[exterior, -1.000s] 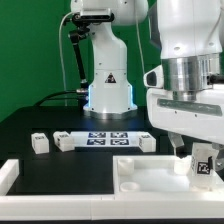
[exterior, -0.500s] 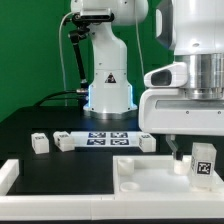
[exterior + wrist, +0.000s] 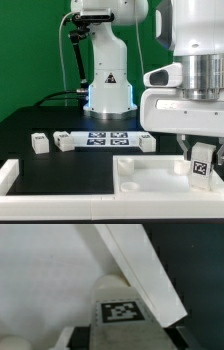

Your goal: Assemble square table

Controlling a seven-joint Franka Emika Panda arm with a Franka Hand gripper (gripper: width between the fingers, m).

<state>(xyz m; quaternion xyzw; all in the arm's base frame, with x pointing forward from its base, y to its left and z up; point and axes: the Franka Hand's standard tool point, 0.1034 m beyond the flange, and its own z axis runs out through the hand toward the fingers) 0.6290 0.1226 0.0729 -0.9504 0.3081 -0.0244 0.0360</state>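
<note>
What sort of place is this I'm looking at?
Probably a robotics lab bench: a robot arm stands on a black tabletop before a green backdrop, with a marker board and a tagged table leg.

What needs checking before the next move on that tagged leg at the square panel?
1. Leg between the gripper fingers: ok, one finger on each side.
2. Fingers clamped firmly on leg: cannot tell.
3. Leg over the square panel, near its rim: ok.
4. Leg lined up with a mounting hole: cannot tell, hole hidden.
5. Loose legs away from the gripper, by the marker board: ok.
</note>
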